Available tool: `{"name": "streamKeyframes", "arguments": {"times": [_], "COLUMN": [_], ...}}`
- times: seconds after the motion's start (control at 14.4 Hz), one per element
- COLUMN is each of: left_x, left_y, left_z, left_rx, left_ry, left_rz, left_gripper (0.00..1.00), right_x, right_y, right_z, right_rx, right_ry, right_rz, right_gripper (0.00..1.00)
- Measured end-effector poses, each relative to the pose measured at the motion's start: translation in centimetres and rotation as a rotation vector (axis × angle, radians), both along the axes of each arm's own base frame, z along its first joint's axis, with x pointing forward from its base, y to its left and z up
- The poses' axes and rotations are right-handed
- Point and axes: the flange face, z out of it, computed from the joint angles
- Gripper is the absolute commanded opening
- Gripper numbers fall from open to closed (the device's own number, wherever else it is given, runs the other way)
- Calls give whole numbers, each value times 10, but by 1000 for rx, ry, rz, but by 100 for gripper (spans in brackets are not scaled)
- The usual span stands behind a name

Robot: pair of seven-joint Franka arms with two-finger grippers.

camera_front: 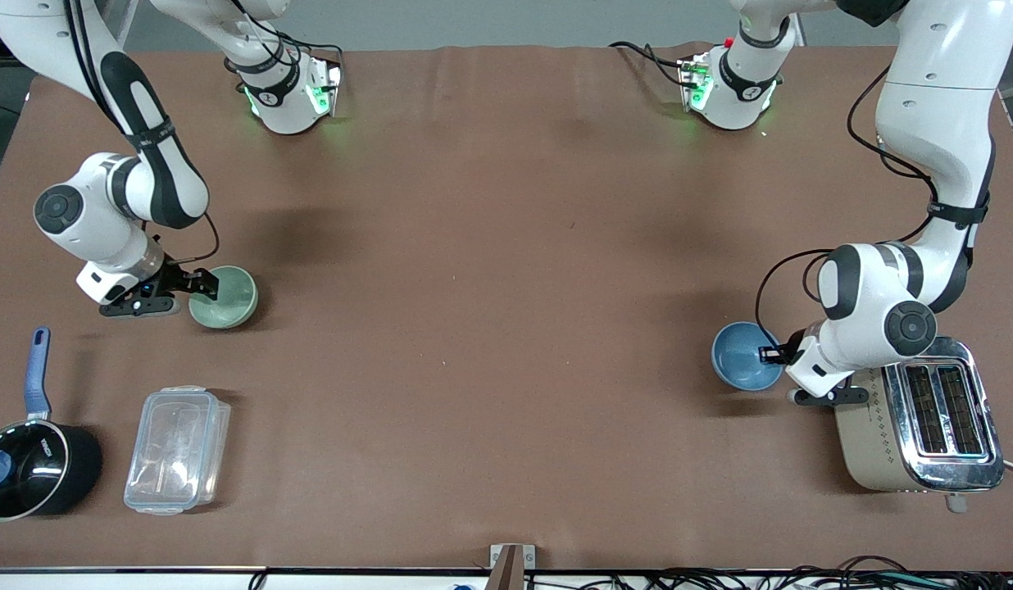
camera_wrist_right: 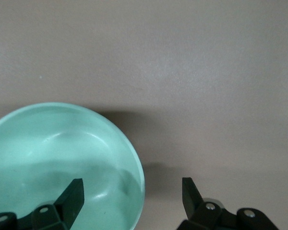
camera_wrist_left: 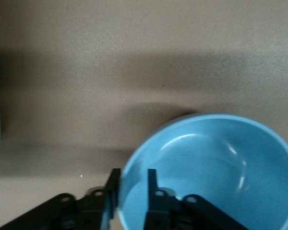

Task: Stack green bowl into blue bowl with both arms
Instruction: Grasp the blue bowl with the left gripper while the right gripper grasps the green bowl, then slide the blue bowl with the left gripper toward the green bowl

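The green bowl (camera_front: 225, 297) sits on the brown table toward the right arm's end. My right gripper (camera_front: 202, 283) is open, low at the bowl's rim. In the right wrist view one finger is inside the green bowl (camera_wrist_right: 53, 148) and the other outside it, so the right gripper (camera_wrist_right: 132, 186) straddles the rim without touching it. The blue bowl (camera_front: 744, 356) sits toward the left arm's end. My left gripper (camera_front: 771, 354) is closing on its rim. In the left wrist view the left gripper (camera_wrist_left: 133, 186) has one finger outside and one inside the blue bowl (camera_wrist_left: 216, 167).
A chrome and beige toaster (camera_front: 924, 426) stands just beside the left arm's wrist, nearer the front camera than the blue bowl. A black saucepan with a blue handle (camera_front: 27, 467) and a clear lidded plastic box (camera_front: 177, 449) lie nearer the camera than the green bowl.
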Motion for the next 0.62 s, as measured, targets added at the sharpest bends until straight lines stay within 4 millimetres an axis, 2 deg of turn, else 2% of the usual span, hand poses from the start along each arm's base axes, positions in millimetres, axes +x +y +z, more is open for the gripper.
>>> {"name": "streamKeyframes", "arguments": {"times": [0.14,0.28,0.35,0.42,0.55,0.62], "left_x": [0,1,1,1,-1,-4], "left_y": [-5,-9,-14,-25,-65,-93], "left_z": [4,11,11,12,20,26], "left_rx": [-3,-5,-9,-20,-57,-79], "left_ry": [2,-4,-3,-2,2,9], "left_rz": [-5,5,24,46,111,145], "left_gripper": [0,0,0,0,0,1], "right_x": [-3,-4,-4,-4,-4,-5], "right_y": [-1,-1,-1,-1,-2,-2], "right_z": [-5,-6,-6,-6,-6,-6], "right_rx": [1,5,6,7,11,14], "right_ry": [4,4,4,4,3,2], "right_rz": [-5,-13,-16,-17,-27,-34], "right_gripper": [57,35,16,2,0,0]}}
